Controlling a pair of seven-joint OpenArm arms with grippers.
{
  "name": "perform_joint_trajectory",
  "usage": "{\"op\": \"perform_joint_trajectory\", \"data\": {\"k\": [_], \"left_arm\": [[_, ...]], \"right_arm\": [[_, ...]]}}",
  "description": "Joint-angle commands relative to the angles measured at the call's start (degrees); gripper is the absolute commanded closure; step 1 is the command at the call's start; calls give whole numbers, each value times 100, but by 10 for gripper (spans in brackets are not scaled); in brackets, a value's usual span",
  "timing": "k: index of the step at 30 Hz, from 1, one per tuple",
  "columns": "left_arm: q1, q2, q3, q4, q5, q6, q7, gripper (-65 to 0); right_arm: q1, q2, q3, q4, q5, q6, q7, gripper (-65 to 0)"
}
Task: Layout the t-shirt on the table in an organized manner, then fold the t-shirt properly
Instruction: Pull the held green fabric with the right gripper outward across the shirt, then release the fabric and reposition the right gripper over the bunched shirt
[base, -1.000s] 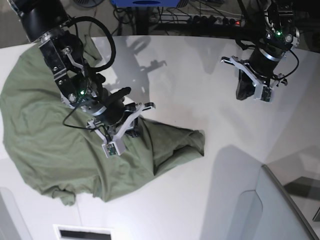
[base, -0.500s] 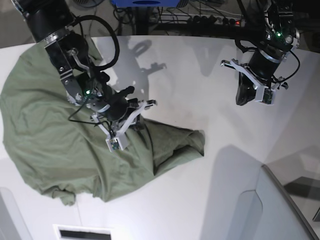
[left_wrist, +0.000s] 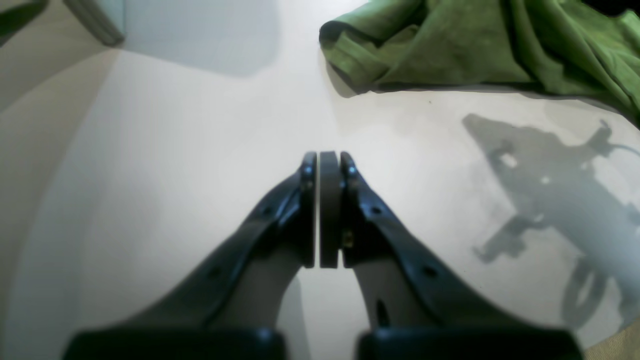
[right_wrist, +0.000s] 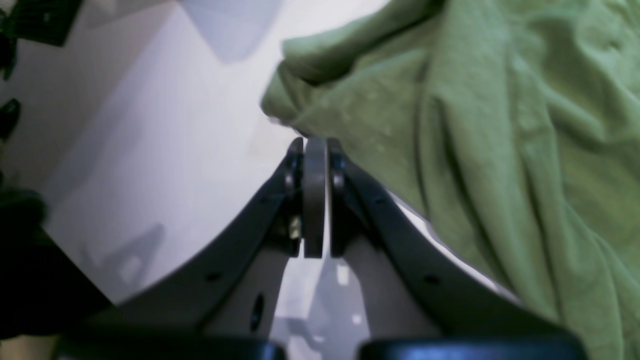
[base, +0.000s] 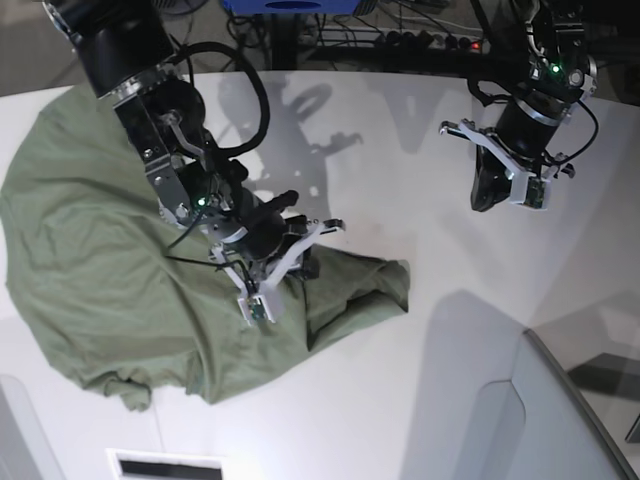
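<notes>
Base view: t-shirt hem beside bare table.

Large smooth white worktop; crumpled olive-green cotton t-shirt lying at 9 o'clock, rest bare.

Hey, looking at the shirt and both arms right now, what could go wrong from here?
1. The right gripper sits over the rumpled t-shirt with shut jaws; pushing on may drag or bunch the cloth instead of spreading it.
2. The left gripper hangs shut over bare table, away from the shirt, so one-sided pulling could skew the layout.
</notes>
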Motion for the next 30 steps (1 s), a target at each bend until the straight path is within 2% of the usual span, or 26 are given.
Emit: {"op": "perform_joint_trajectory", "data": {"k": [1,8,13,17,19,23,30], "left_arm": [[-1,-41,-22,117,-82,-5,-141,0],[-1,-68,-75,82,-29,-5,-141,0],[-1,-261,-49,82,-56,-5,-141,0],[25,-288,-84,55,-29,-5,-141,0],[69,-446,-84,-24,-29,-5,-141,0],[87,-666,-198,-419,-73,-5,-150,0],[87,-683,-532,-841,-47,-14,-159,0]], "right_arm": [[175,25,17,-77,38,25,97,-8],[368,51,17,-428,38,25,88,-8],[737,113,25,-815,38,25,88,-8],[1001,113,78,-1246,38,25,88,-8],[1001,69,527,-1343,65,25,53,-8],[992,-54,1485,-1351,531,25,-510,-8],[940,104,1441,-1343,513,25,-650,-8]]}}
